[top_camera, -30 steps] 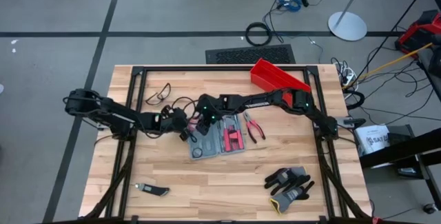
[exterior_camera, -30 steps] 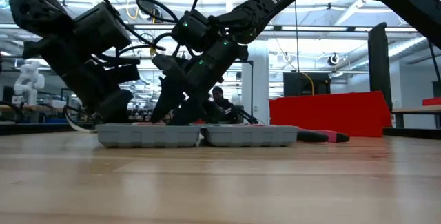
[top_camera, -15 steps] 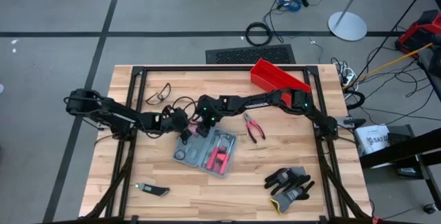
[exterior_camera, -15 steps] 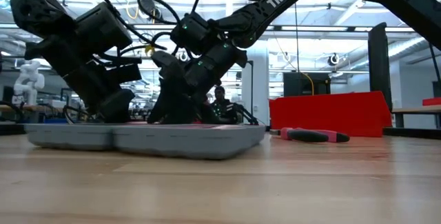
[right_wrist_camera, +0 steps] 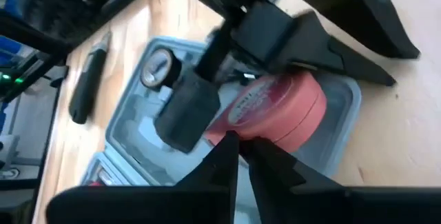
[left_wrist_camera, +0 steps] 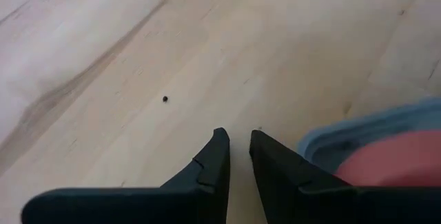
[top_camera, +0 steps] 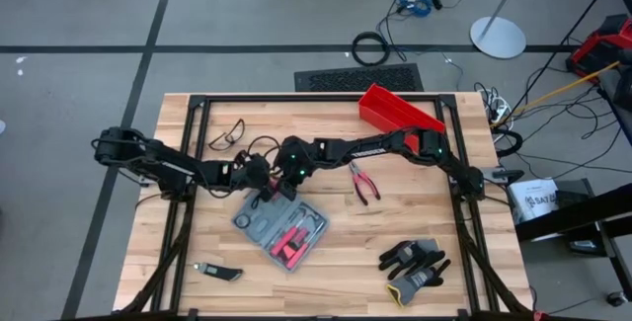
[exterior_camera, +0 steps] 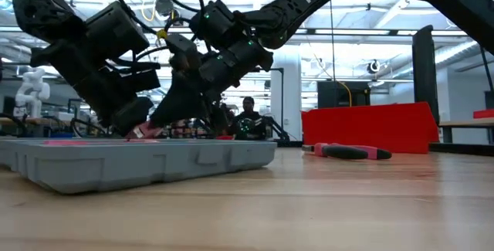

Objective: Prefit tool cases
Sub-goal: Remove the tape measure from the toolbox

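**Open tool case lies askew at mid-table, both grippers at its upper corner**

The flat grey-blue plastic tool case (top_camera: 281,230) lies open on the light wooden slatted table (top_camera: 395,212), turned diagonally to the table edges, a little left of centre. Its grey moulded inside faces up, with red-handled tools in the slots and a roll of black tape in one compartment. In the low view the case (exterior_camera: 139,162) rests on the tabletop with its near edge toward the camera.

The left gripper (left_wrist_camera: 235,158) is at the case's upper left corner, low over the wood; its two dark fingers stand close together with a narrow gap, nothing between them, and the case's rounded corner (left_wrist_camera: 358,134) lies just beside them.

The right gripper (right_wrist_camera: 241,151) reaches in from the right and hovers over the same end of the case, above a round red cylindrical part (right_wrist_camera: 275,110). Its fingers are nearly together; whether they pinch anything cannot be told.

Red-handled pliers (top_camera: 363,183) lie on the table right of the case, apart from it. A red open plastic bin (top_camera: 395,111) sits at the far edge, black-and-grey work gloves (top_camera: 415,265) near the front right, clear safety glasses (top_camera: 225,135) at the far left, and a small black utility knife (top_camera: 217,273) near the front left.
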Controlling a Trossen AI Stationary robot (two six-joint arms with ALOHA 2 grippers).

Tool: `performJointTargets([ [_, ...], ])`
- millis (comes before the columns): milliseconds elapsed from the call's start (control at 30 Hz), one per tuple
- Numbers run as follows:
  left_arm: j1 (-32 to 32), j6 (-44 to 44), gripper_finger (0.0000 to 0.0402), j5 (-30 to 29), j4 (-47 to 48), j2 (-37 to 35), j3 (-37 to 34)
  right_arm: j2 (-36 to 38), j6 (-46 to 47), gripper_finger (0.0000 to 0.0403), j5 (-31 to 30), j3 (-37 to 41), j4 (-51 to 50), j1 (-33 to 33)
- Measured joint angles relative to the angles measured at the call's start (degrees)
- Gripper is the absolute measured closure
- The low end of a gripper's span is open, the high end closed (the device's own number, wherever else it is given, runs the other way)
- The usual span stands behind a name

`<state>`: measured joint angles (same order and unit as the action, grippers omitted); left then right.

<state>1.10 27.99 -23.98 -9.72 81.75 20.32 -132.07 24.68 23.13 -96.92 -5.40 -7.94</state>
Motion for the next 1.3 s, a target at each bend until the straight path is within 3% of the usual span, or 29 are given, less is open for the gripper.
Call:
performJointTargets([
  [433,0.17,0.15,0.0333,2.09,-9.82,-0.19,0.63,1.48,-3.26,0.0321,-1.88,-0.24,0.52,0.33],
  [700,0.23,-1.42,0.0333,2.17,-10.22,-1.83,0.74,5.53,-10.7,0.0319,-3.02,-0.28,-12.0,1.55],
  [900,1.2,-4.99,0.0333,14.86,5.24,-12.27,0.61,7.48,-24.36,0.0319,-13.82,-0.2,-25.55,8.68],
  [1100,5.41,-2.94,0.0333,8.82,9.18,-17.98,0.63,7.5,-25.7,0.0318,-20.17,-0.22,-22.57,13.93],
  [1300,8.19,-1.32,0.0333,2.89,10.02,-17.88,0.63,7.27,-18.15,0.0318,-20.15,-0.22,-21.58,15.83],
])
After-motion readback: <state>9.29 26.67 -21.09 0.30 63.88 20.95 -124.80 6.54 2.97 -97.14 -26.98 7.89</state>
